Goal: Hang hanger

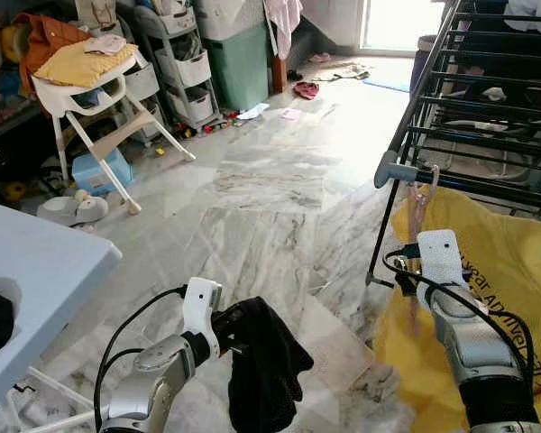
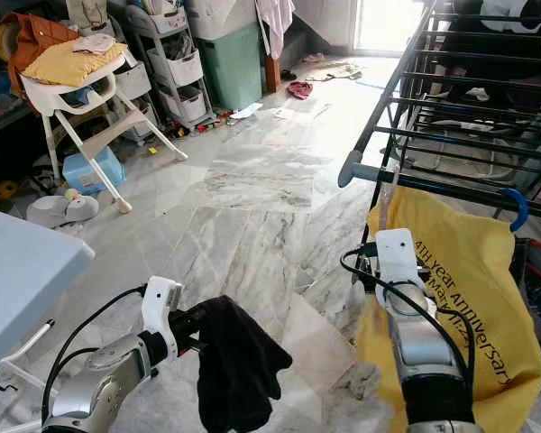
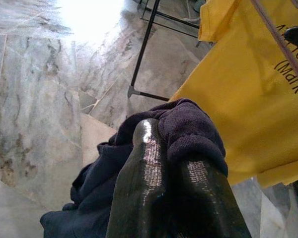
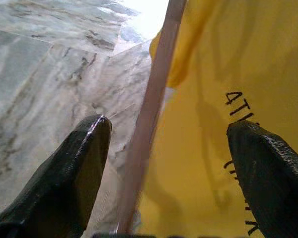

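Note:
A yellow T-shirt [image 1: 487, 271] hangs behind a pale pink hanger [image 1: 422, 203] on the black drying rack [image 1: 487, 117] at the right. My right gripper [image 4: 168, 128] is open, and the hanger's pink arm [image 4: 151, 109] runs between its fingers without either finger touching it. Seen from the head, the right wrist [image 1: 437, 262] is raised against the shirt's left edge, just below the rack's grey rail end [image 1: 388, 169]. My left gripper [image 1: 234, 320] is held low in front of me, shut on a dark cloth [image 1: 266, 370] that droops from its fingers [image 3: 149, 163].
A white table [image 1: 36, 271] juts in at the left. Beyond the marble floor [image 1: 261, 207] stand a white high chair [image 1: 99, 90], a shelf unit [image 1: 185, 59] and a green bin [image 1: 239, 63]. The rack's leg [image 1: 383, 230] stands beside my right arm.

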Robot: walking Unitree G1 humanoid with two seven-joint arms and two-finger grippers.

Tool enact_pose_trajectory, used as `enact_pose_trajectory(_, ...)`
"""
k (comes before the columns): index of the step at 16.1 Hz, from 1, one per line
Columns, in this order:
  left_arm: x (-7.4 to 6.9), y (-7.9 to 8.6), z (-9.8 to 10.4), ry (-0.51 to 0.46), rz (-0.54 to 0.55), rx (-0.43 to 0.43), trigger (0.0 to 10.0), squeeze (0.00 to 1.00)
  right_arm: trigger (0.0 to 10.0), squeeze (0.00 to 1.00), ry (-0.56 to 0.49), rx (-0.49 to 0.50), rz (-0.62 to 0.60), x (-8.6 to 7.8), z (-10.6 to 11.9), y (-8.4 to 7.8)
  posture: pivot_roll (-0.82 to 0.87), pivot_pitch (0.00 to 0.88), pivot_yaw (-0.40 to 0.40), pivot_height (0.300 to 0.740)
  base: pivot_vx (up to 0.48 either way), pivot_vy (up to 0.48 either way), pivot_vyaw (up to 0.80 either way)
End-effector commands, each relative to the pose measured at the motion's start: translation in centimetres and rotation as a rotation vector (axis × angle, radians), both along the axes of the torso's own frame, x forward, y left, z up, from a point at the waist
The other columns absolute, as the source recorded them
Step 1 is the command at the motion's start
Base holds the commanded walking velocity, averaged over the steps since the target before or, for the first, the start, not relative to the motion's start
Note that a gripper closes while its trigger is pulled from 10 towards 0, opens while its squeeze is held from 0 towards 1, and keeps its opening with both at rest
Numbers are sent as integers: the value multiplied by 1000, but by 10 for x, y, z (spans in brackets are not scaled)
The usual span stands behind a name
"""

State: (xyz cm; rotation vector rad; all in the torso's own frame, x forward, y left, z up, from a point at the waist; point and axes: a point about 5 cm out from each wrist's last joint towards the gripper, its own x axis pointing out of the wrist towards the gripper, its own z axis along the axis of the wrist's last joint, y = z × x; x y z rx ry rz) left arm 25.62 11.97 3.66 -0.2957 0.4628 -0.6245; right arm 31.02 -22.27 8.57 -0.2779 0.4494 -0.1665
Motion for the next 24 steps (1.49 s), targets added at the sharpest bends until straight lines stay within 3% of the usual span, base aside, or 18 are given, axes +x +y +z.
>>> enact_pose_trajectory(1,2,6,1,-13,2,24,10000,0,10000,0,-21,5,9,5,4,5,-153,0,147,740,0,0,0)
enact_pose_trajectory(6,1,6,2,-12,-5,26,10000,0,10000,0,-113,-66,46,13,20,14,-152,0,154,740,0,0,0)
enact_pose_trajectory(10,2,7,3,-15,-9,28,10000,0,10000,0,-207,-214,-3,4,28,14,-151,0,158,740,0,0,0)
enact_pose_trajectory(15,3,6,3,-15,-14,30,10000,0,10000,0,-240,-238,1,-17,18,28,-156,0,166,740,0,0,0)
enact_pose_trajectory(18,5,5,3,-15,-22,31,10000,0,10000,0,-260,-223,40,-23,16,46,-163,0,174,740,0,0,0)
enact_pose_trajectory(21,7,4,4,-19,-25,31,10000,0,10000,0,-262,-216,36,-19,16,48,-161,0,176,740,0,0,0)
enact_pose_trajectory(24,7,4,3,-18,-28,32,10000,0,10000,0,-233,-157,-10,-6,14,45,-155,0,176,740,0,0,0)
